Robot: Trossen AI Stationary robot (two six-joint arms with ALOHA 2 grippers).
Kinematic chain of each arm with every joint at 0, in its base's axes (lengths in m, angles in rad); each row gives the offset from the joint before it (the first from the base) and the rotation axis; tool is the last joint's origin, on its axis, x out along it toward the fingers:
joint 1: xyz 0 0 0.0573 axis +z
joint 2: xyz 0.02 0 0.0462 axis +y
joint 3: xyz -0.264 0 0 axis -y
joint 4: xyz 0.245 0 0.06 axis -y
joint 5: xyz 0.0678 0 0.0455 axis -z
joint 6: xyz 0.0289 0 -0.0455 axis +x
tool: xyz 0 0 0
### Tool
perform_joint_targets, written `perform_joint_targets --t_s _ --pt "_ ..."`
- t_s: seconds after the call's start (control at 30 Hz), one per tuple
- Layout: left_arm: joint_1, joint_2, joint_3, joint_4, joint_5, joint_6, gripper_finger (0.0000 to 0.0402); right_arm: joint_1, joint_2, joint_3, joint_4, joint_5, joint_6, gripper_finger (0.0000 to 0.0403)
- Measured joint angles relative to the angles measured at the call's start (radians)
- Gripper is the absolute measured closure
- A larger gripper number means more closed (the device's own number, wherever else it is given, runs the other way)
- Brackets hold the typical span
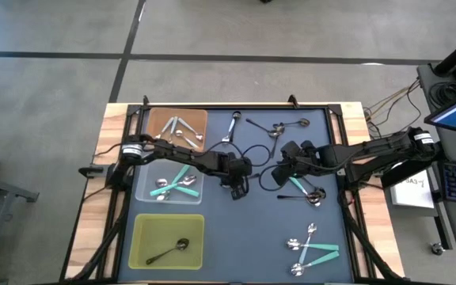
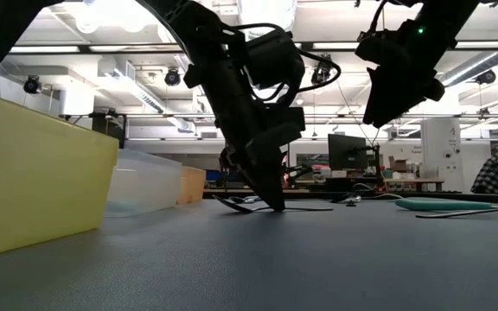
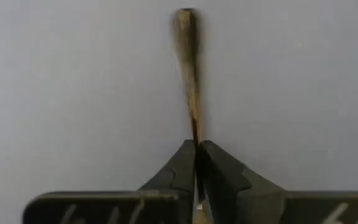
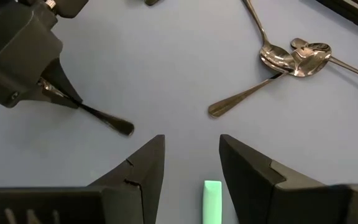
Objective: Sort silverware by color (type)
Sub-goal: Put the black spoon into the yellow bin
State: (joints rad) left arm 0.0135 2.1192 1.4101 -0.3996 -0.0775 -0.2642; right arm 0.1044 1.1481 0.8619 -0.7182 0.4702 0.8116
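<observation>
The left arm reaches in from the left edge of the high view, stretched across the clear tray [image 1: 145, 190] toward frame centre, its wrist bent down so the left hand [image 1: 235, 184] points at the dark desk [image 1: 236, 237]. Its fingers [image 3: 182, 168] are pinched tight on a dark spoon [image 3: 188, 62]; in the low view that spoon [image 2: 271, 206] lies low on the desk at the hand's tip. The right arm enters from the right edge, folded at the elbow, and ends right of centre with the right hand [image 1: 286, 162] raised off the desk, its fingers [image 4: 145, 165] partly open above a teal-handled spoon [image 4: 212, 200]. Shiny spoons [image 1: 232, 127] lie at upper centre, more teal-handled ones [image 1: 315, 253] at lower right. One dark spoon [image 1: 169, 251] sits in the yellow-green tray [image 1: 142, 253], silver ones in the orange tray [image 1: 157, 119].
</observation>
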Motion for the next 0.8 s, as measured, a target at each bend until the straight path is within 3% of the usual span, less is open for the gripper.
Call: perform_joint_targets --t_s 0.2,0.3,0.53,0.67,0.8 --pt "-0.002 -0.025 0.006 -0.03 -0.014 -0.027 0.0399 0.0 0.0 0.0 0.0 0.0 0.0 0.0257" --pt "-0.004 -0.067 0.01 -0.055 -0.062 -0.002 0.04 0.0 0.0 0.0 0.0 0.0 0.0 0.0257" --pt "-0.023 -0.168 0.012 -0.169 -0.071 0.015 0.0401 0.0 0.0 0.0 0.0 0.0 0.0 0.0257" --pt "-0.069 -0.27 0.006 -0.307 -0.072 0.043 0.0401 0.0 0.0 0.0 0.0 0.0 0.0 0.0257" --pt "-0.136 -0.422 -0.11 -0.388 -0.11 0.042 0.0401 0.0 0.0 0.0 0.001 0.0 0.0 0.0257"
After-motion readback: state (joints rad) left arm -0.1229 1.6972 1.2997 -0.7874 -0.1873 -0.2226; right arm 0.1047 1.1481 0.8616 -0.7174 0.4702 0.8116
